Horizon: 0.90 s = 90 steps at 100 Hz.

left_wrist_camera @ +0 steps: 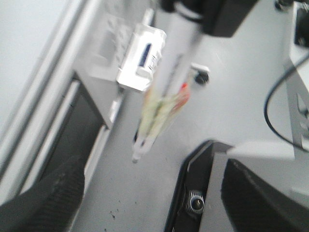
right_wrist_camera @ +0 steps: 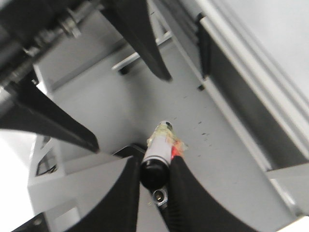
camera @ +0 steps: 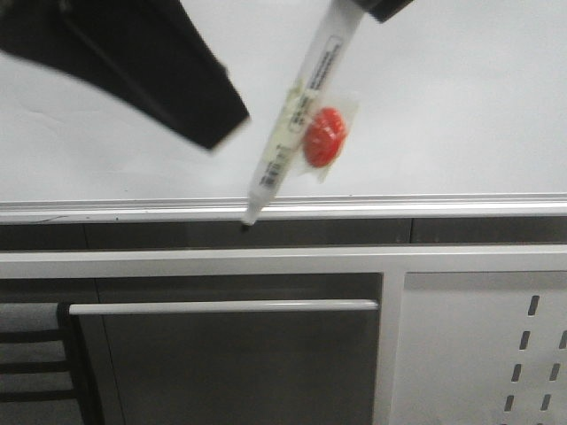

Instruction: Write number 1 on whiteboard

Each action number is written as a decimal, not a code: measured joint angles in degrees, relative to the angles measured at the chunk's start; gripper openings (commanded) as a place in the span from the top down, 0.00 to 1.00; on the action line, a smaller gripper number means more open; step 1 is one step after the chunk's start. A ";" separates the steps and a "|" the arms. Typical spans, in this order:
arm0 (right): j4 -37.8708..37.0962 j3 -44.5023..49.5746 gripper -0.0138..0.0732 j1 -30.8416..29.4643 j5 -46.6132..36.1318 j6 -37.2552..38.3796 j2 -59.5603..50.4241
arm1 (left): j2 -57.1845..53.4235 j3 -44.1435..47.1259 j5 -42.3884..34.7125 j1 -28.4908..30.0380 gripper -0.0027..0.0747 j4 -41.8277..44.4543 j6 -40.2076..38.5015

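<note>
While the right gripper (right_wrist_camera: 155,175) pinches the marker (camera: 297,111) by its rear end, its two black fingers pressed against the barrel, the marker hangs as a long slanted line, running from upper right down to lower left in the front view. Its black tip (camera: 245,227) is the nearest part to the table side and sits just below the silver rail (camera: 425,209), over the dark strip beneath it, not on the writing surface. A red disc in clear wrap (camera: 324,136) is taped to the middle of the barrel. To the left, the left gripper (camera: 213,133) hangs as a blurred dark wedge with its fingers spread and nothing between them, close beside the marker but apart from it. Farther back, the whiteboard (camera: 461,97) fills the upper part of the scene, pale and glossy, and no number 1 shows on it: I see no stroke anywhere on the visible face. So the board lies above and beyond the tip, and the right arm is the one placed to act. I judge the coming move needs the tip lifted over the rail and pushed away toward the board, with the barrel brought more square to the surface, before a downward stroke can be drawn.
</note>
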 measured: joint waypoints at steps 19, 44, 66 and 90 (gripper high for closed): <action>-1.29 7.93 0.89 0.00 -9.23 1.52 -8.08 | -5.08 0.00 -0.93 8.31 0.38 -5.32 -0.14; -1.06 22.10 0.89 0.00 -24.09 1.61 -22.85 | -11.59 2.76 -3.52 15.46 0.81 -9.67 -0.22; 1.64 32.14 0.89 0.00 -31.03 1.61 -36.70 | -18.46 9.37 -10.79 15.89 0.99 -13.20 -0.22; 4.49 38.04 0.89 0.00 -34.30 1.64 -45.22 | -29.34 18.77 -21.96 15.89 0.99 -16.66 -0.22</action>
